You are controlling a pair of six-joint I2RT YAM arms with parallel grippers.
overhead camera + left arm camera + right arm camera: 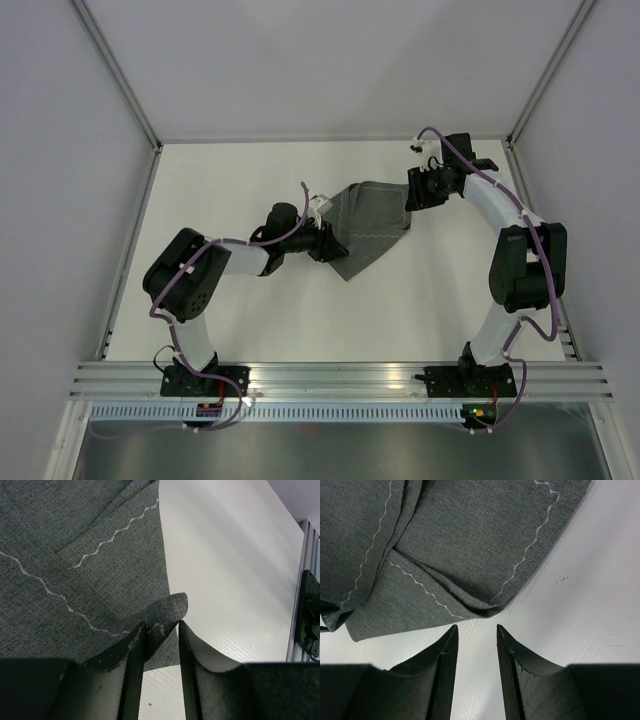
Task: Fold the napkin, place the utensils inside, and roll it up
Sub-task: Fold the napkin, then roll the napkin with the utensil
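- Two white and black arms reach in over a white table (pixel 250 180) from their bases at the near edge, and one dark grey fabric napkin (pixel 372 228) lies between their grippers.
- The napkin sits around the middle of the table, somewhat toward the far right. It is bunched into an uneven shape with a pointed end toward the near side.
- Its layers overlap in soft folds, and a pale wavy stitched line runs along the edges.
- The left gripper (pixel 160 625) is at the napkin's left edge, low over the table.
- Its jaws stand partly apart, with a gap far wider than the cloth is thick.
- One curled-up corner of the napkin rises into that gap and leans against one of the fingers (pixel 131 650). White table shows between the fingers lower down, so the corner is not clamped.
- The right gripper (pixel 476 627) is at the napkin's far right corner.
- Its jaws are parted about as wide as the left ones, with only bare table between them, and they hold nothing.
- In the right wrist view, a folded edge of the napkin lies just beyond the fingertips (pixel 451 635). I cannot tell whether they touch it.
- A ridged aluminium rail (pixel 340 375) runs along the near edge of the table and carries both arm bases.
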